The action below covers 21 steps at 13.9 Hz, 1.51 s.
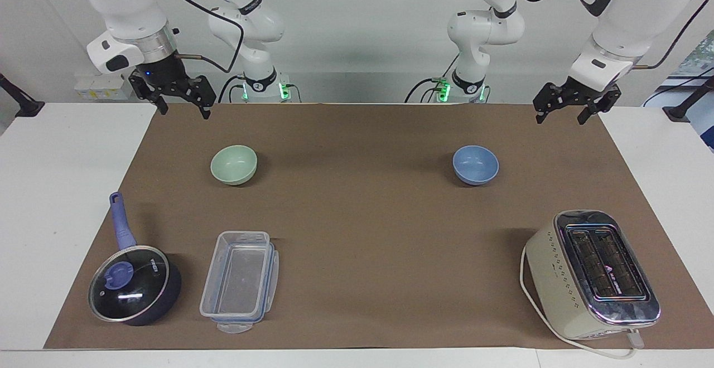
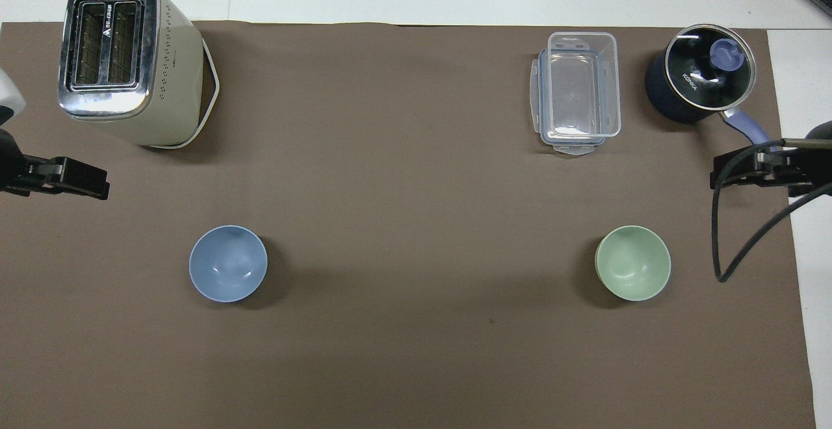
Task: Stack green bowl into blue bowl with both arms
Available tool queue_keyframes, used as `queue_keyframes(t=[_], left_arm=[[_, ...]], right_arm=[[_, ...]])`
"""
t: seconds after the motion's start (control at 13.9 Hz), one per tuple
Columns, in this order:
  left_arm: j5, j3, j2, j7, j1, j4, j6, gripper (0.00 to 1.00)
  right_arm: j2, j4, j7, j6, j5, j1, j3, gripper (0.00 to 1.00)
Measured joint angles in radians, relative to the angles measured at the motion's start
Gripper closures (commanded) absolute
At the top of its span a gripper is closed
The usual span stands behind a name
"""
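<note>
Both my grippers, left point(image 1: 563, 112) and right point(image 1: 184, 107), hung open; green bowl point(image 1: 234, 164) and blue bowl point(image 1: 475, 164) seemingly sat empty below, nothing between.

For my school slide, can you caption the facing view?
Both open grippers, left gripper and right gripper, wait above the green bowl and blue bowl.

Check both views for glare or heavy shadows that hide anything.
Facing view: glare streaks on the saucepan's glass lid and the toaster's chrome top; soft shadows beside the green bowl and blue bowl. Overhead view: lid glare again; nothing hidden.
</note>
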Motion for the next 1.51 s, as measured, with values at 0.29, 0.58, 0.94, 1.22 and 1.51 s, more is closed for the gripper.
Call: queue_keyframes(t=[0.29,0.58,0.94,1.22,1.51], left_arm=[[-0.007,0.000,0.000,0.000,0.001,-0.008,-0.002,0.00],[-0.008,0.000,-0.003,0.000,0.012,-0.022,0.006,0.00],[-0.009,0.000,-0.019,0.000,0.014,-0.115,0.079,0.00],[-0.009,0.000,-0.032,0.000,0.014,-0.218,0.188,0.00],[-0.010,-0.001,-0.039,0.000,0.014,-0.305,0.281,0.00]], right_arm=[[0.000,0.000,0.000,0.000,0.000,0.000,0.000,0.00],[0.000,0.000,0.000,0.000,0.000,0.000,0.000,0.00],[0.000,0.000,0.000,0.000,0.000,0.000,0.000,0.00],[0.000,0.000,0.000,0.000,0.000,0.000,0.000,0.00],[0.000,0.000,0.000,0.000,0.000,0.000,0.000,0.00]])
